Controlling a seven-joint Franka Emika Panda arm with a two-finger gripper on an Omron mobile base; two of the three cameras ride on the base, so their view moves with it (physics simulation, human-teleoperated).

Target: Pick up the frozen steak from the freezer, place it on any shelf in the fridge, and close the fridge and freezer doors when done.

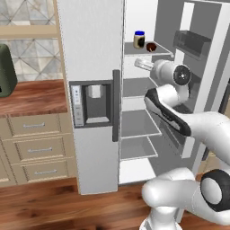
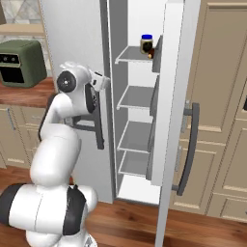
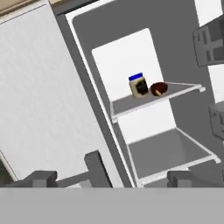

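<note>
A small red-brown piece that looks like the steak [image 3: 159, 89] [image 1: 151, 46] lies on the fridge's top shelf [image 3: 131, 104], right beside a blue-lidded jar [image 3: 139, 85] [image 1: 139, 39] [image 2: 146, 44]. My gripper [image 3: 113, 179] [image 1: 143, 64] [image 2: 101, 80] hangs in front of the fridge opening at about the second shelf, short of the shelves. It is open, its fingertips [image 3: 41, 177] wide apart with nothing between them. The freezer door [image 1: 90, 54] on the left, with its dispenser, is shut. The fridge door [image 2: 173, 120] stands swung open to the right.
The open door carries grey bins [image 1: 192, 42] on its inside, close to my arm. Lower fridge shelves [image 1: 137, 123] are bare. A green appliance [image 2: 21, 62] sits on the wooden counter [image 1: 31, 96] left of the freezer, over drawers [image 1: 36, 148]. Tall beige cabinets [image 2: 224, 120] stand at the right.
</note>
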